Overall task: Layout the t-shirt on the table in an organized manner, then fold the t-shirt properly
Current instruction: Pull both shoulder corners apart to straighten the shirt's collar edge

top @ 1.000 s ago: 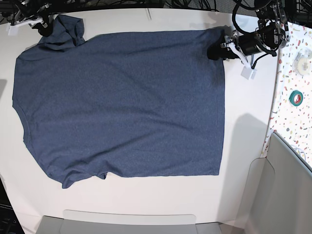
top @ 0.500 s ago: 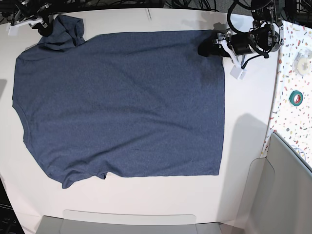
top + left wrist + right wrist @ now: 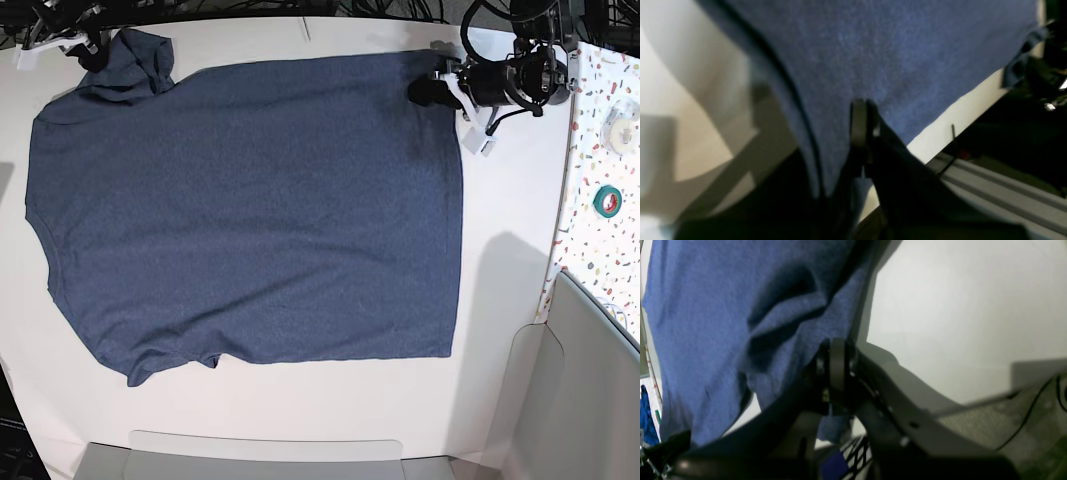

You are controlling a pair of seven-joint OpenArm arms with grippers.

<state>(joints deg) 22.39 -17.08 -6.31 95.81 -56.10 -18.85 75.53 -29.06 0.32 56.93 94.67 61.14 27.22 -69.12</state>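
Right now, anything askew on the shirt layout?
Yes. The t-shirt lies mostly flat on the table, but its top-left sleeve is bunched and folded over by the right gripper, and the bottom-left sleeve is puckered.

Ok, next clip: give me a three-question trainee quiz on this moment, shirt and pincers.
1. True or false: the t-shirt lies mostly flat on the table.
2. What does the left pincer hold? A) a roll of tape B) a corner of the shirt C) nothing
3. Fill in: the right pincer is shut on the shirt's ____.

Key: 1 true; 2 B; 3 sleeve, the bunched one at the base view's top left.
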